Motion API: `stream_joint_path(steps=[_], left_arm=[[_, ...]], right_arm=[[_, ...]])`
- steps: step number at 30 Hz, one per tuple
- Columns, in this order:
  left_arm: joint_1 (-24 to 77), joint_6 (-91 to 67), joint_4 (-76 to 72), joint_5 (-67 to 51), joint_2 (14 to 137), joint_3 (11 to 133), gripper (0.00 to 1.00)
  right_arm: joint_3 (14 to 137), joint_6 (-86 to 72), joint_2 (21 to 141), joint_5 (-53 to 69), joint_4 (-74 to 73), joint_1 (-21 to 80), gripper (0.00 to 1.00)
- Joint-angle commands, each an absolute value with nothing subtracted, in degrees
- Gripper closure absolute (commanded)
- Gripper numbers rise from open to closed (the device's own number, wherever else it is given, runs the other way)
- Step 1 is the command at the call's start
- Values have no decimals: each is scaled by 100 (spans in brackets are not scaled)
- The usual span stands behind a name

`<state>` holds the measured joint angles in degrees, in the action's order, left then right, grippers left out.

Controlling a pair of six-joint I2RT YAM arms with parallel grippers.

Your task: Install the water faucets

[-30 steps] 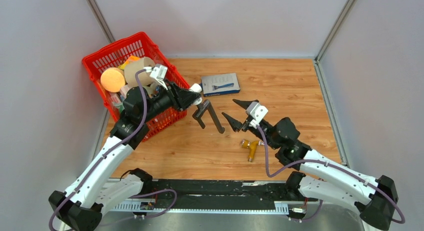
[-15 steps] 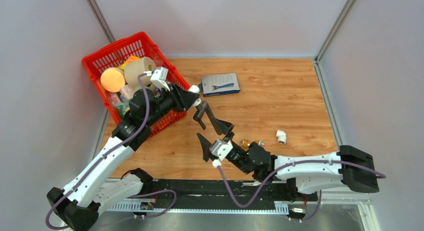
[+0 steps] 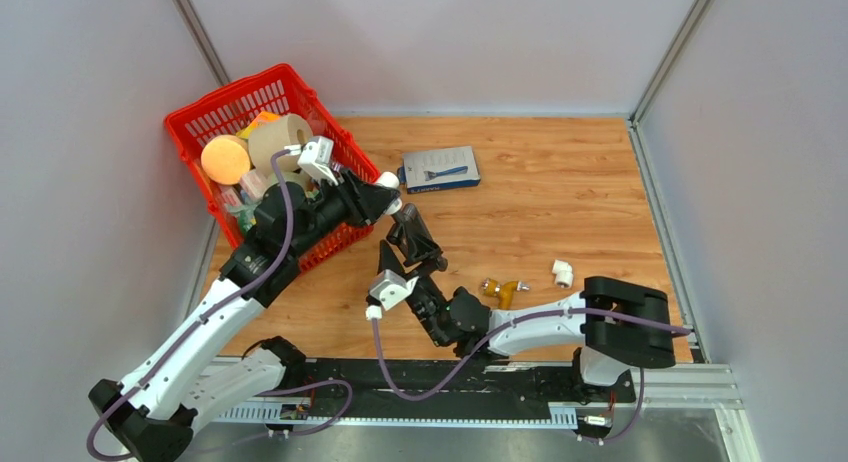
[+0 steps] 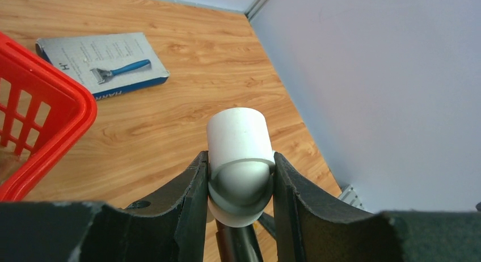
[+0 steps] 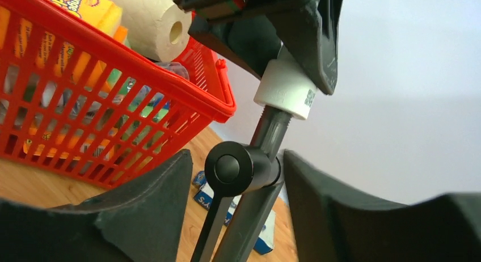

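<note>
Right wrist view: the left claw [image 4: 240,163] is seen clamped on a white elbow fitting [image 4: 237,131], against whose lower end the dark water faucet [image 5: 268,131] is set by its threaded tip, its crossbar flanked by the right claw [image 5: 237,160], jaws held apart, beside the red basket [image 5: 170,85] on the tabletop [image 3: 560,182].

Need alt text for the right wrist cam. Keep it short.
The right tool, open, flanks the crossbar of a dark grey water faucet, whose threaded end meets a white elbow fitting clamped in the left tool above. A red basket with a paper roll stands at left.
</note>
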<state>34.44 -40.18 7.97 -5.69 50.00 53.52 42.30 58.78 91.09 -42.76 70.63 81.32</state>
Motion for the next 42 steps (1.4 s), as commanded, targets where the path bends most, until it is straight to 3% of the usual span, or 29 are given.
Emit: stream_joint_path(steps=[1,4,9,16,20,24,29,36,42], left_arm=[[3472,-3956,185,-861,4720,5511,100],[3472,-3675,158,-1221,4693,5493,100],[3463,-3138,193,-1923,4728,5563,100],[3454,-2637,133,-3057,4816,5704,100],[3454,-2829,-489,-3743,4790,5546,100],[3454,-2945,-922,-4472,4790,5475,100],[3454,-2962,-1054,-4983,4816,5432,100],[3454,-2962,-1327,-5624,4615,5379,100],[3454,-2830,-1169,-5459,4561,5353,100]], right_arm=[[4316,5750,8852,-4519,7676,8025,45],[4201,4715,8150,-3984,6499,7893,66],[4227,3131,6884,-2455,4267,7366,84],[4430,1294,5626,647,2269,5733,85],[4351,565,5449,2448,2214,4669,89],[4526,176,5738,3645,2232,4316,93],[4877,-148,6178,3893,2154,4044,88],[5221,-825,6986,5123,2092,2981,81],[5212,-774,7067,4669,2048,2812,61]])
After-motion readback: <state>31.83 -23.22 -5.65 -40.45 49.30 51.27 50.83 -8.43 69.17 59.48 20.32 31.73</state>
